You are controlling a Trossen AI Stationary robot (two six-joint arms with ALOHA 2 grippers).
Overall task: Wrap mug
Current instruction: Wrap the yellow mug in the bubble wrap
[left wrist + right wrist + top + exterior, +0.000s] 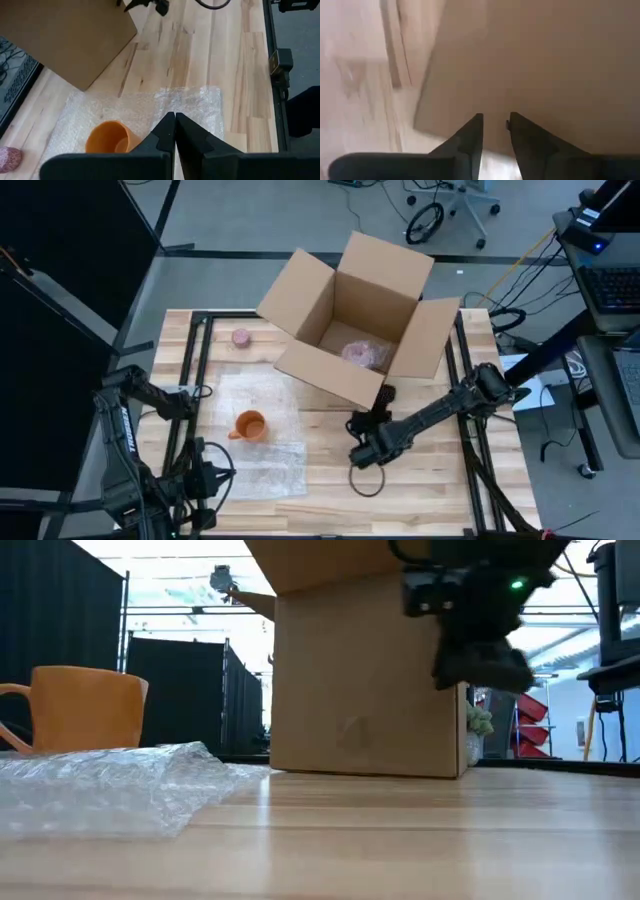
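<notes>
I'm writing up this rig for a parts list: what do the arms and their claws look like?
Both arms are dark, jointed and slim. The left claw has two black wedge-shaped fingers; the right claw has the same. A green light glows on the right arm. A thin black cable loops beneath it.

The wooden table (430, 470) carries a bubble-wrap sheet (262, 465), an open cardboard box (350, 320) and a pink object (241, 337).

A: What is cut off near the left gripper (174, 131)?
B: The mug (111, 137), partly behind the gripper; its handle is hidden.
A: And the box (530, 60) before the right gripper (495, 131)?
B: Blurred.
</notes>
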